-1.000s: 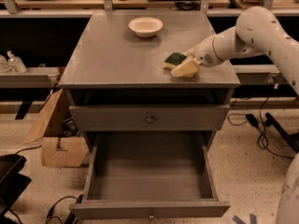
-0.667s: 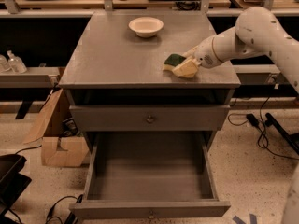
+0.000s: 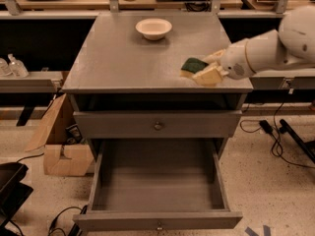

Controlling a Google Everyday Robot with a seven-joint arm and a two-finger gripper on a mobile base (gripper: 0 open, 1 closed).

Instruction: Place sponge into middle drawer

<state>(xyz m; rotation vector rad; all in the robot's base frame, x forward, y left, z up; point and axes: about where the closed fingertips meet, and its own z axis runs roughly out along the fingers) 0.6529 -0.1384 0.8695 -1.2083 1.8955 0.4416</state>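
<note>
Sponge [image 3: 191, 64] is sitting green face up near the table's [image 3: 123, 63] 4 o'clock corner. Middle drawer [image 3: 157, 193] is standing open below, toward 6 o'clock. Claw [image 3: 203, 68] is reaching in from 3 o'clock, sponge lying at its 9 o'clock tip. It is gripping the sponge.

The gripper [image 3: 203, 68] and sponge [image 3: 193, 64] — near the tabletop's [image 3: 128, 58] right edge — have slid slightly closer to it.

- The pincer [image 3: 210, 67], low over the bench's [image 3: 123, 58] right front corner, covers the sponge's [image 3: 193, 64] right end.
- Its arm [image 3: 275, 48] is cut off by the right edge.
- The bottles [image 3: 15, 65] at far left are blurred.
</note>
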